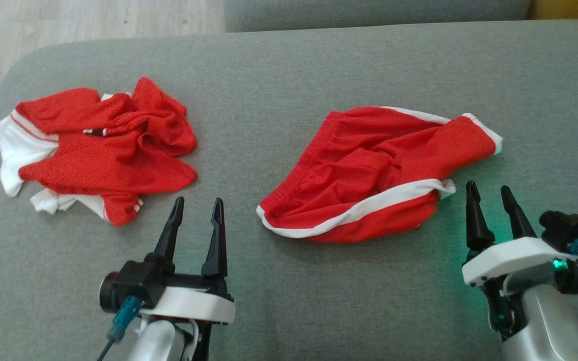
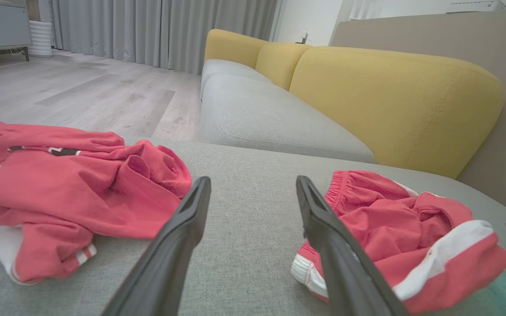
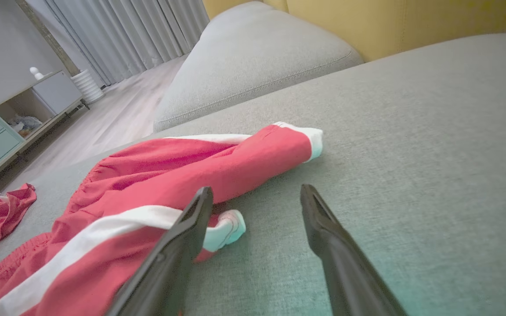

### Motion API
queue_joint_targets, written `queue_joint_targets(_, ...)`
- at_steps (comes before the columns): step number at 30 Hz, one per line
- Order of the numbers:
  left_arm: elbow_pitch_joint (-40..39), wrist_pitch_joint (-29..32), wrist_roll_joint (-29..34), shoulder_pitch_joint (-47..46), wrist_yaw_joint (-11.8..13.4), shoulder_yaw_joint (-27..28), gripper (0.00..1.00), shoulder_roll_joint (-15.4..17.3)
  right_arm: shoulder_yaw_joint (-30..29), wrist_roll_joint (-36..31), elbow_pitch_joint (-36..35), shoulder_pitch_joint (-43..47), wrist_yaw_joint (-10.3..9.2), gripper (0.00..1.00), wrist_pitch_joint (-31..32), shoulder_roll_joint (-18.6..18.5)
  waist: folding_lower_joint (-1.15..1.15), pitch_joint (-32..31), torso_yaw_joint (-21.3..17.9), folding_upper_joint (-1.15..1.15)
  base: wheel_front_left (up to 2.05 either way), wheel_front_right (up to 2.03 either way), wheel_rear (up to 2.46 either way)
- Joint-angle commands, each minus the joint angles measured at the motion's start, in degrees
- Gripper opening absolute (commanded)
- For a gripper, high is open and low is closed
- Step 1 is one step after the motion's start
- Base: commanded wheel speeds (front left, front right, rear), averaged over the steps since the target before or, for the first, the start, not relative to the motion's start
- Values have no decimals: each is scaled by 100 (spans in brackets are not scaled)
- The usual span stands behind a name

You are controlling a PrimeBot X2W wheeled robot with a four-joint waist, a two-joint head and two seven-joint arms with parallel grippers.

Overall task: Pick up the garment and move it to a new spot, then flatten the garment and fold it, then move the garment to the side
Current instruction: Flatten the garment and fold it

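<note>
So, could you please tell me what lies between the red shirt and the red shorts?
Bare grey cushion, as the head view shows; the open left pincer sits just short of that gap.

Shirt (image 1: 98, 150) lies on the left part of the cushion (image 1: 289, 65), shorts (image 1: 369, 170) on it right of centre, the two well apart. Left gripper (image 1: 197, 203) sits before the gap between them, nearer the shirt; right gripper (image 1: 488, 186) sits just beside the shorts' near right end. Behind the cushion is another seat (image 1: 369, 12), with floor (image 1: 68, 25) off the far-left corner.
</note>
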Motion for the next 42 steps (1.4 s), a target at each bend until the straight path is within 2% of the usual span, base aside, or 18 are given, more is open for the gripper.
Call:
queue_joint_targets(1, -158, -37, 23, -265, -4, 158, 100, 3, 145, 53, -48, -242, 39, 100, 46, -28, 0, 54, 91, 0, 0, 0, 0)
queue_joint_targets(8, -154, -37, -37, -289, -3, 136, 100, 3, 58, 62, 629, -582, 39, 100, 56, -27, 0, 202, 281, 0, 0, 0, 0)
queue_joint_targets(16, -150, -37, -22, -356, -19, 135, 100, 3, 357, -37, 1146, -793, 39, 100, 85, -27, 0, 337, 367, 0, 0, 0, 0)
queue_joint_targets(17, -145, -37, -18, -363, -21, 144, 100, 3, 390, -34, 1189, -804, 39, 72, 88, -27, 0, 337, 365, 0, 0, 0, 0)
queue_joint_targets(18, -140, -37, -14, -366, -23, 155, 100, 3, 418, -33, 1227, -812, 39, 33, 83, -27, 0, 334, 359, 0, 0, 0, 0)
queue_joint_targets(19, -136, -37, -8, -364, -23, 165, 100, 3, 441, -47, 1256, -821, 39, 0, 63, -27, 0, 327, 351, 0, 0, 0, 0)
queue_joint_targets(25, -102, -37, 15, -315, -11, 179, 100, 3, 395, -104, 1304, -817, 39, 0, -94, -27, 0, 209, 278, 0, 0, 0, 0)
queue_joint_targets(31, -85, -37, 8, -194, 8, 195, 100, 3, -66, -442, 1005, -756, 39, 0, -168, -27, 0, -73, 140, 0, 0, 0, 0)
queue_joint_targets(35, -109, -37, 3, -109, 33, 196, 100, 3, -473, -878, 461, -738, 39, 0, -39, -27, 0, -267, 58, 0, 0, 0, 0)
queue_joint_targets(42, -189, -37, -44, -36, 105, 190, 100, 3, -915, -1383, -937, -548, 39, 0, 377, -27, 0, -393, -30, 0, 0, 0, 0)
